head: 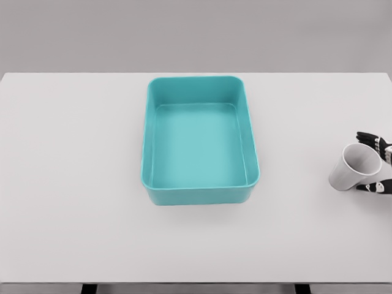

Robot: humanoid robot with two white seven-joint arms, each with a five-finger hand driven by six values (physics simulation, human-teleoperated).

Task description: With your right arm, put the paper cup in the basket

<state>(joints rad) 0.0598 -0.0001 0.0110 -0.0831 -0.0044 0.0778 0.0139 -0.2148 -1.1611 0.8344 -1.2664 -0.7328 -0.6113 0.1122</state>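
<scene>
So the right robot hand (375, 164) sits at the tabletop's (73, 184) far right edge, dark fingers curled around the white paper cup (355, 167); cup's upright, mouth pointing up. The teal basket (149, 141) is well off to its left, so I'd swing leftward; left arm's nowhere in view.

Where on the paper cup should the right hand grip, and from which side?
Around the side wall of the paper cup, coming from the right. The cup stands upright with its open mouth up beside the right hand, whose fingers already flank the rim.
</scene>
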